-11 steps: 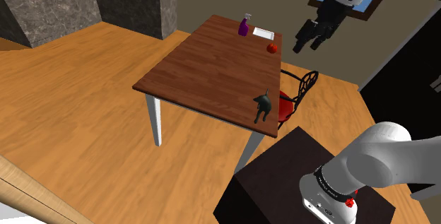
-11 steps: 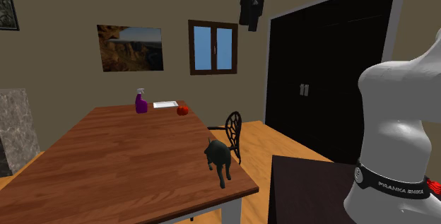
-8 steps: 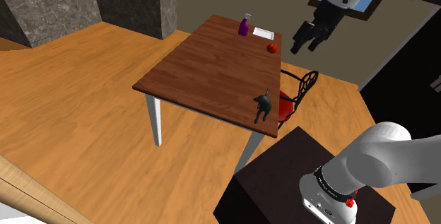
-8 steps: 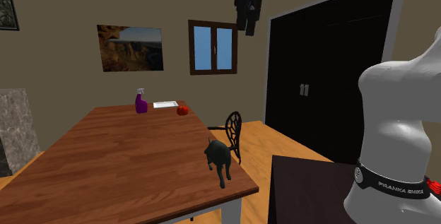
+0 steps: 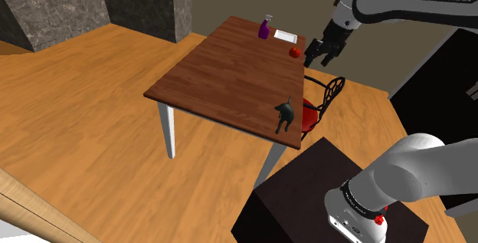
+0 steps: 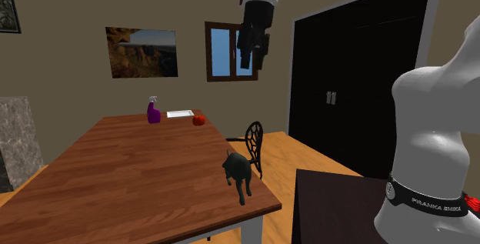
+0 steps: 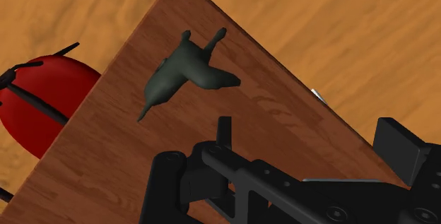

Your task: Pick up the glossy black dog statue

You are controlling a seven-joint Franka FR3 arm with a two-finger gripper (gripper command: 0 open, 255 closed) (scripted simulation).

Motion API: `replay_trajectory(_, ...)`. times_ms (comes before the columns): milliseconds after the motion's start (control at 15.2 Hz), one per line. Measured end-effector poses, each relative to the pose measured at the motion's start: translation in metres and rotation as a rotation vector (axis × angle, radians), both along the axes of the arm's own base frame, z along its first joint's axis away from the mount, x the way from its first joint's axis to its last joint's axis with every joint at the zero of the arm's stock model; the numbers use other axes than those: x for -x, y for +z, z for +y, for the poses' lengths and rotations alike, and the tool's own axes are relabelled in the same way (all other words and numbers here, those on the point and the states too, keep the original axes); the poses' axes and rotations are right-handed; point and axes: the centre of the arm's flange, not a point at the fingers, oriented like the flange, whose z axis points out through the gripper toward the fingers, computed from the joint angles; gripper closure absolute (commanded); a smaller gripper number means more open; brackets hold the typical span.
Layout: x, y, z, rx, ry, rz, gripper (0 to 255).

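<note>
Wooden table [image 5: 222,73]: dog statue [image 5: 284,116], purple bottle [image 5: 264,27], white tray [image 5: 284,34], red object [image 5: 294,51]

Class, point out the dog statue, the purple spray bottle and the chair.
dog statue [image 5: 284,114], shoulder view, its body.
purple spray bottle [image 5: 263,30], shoulder view, its body.
chair [image 5: 309,114], shoulder view, its red seat.

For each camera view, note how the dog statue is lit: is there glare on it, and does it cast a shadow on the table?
Shoulder view: the dog statue is a dark shape on the evenly lit table, no shadow visible. Second exterior view: dimmer, the statue near black, no highlight. Wrist view: it reads dull grey, softly shaded, no glare or shadow.
</note>
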Motion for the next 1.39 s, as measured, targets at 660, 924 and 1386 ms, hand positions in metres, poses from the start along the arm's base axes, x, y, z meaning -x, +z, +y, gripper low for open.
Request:
replay_trajectory(660, -0.056, -0.102, -0.071, -0.045, -0.102, 0.022, 0)
replay_trajectory(924, -0.071, -0.144, -0.099, -0.064, -0.143, 0.031, 0)
replay_trajectory(1386, -0.105, -0.214, -0.146, -0.095, -0.214, 0.047, 0)
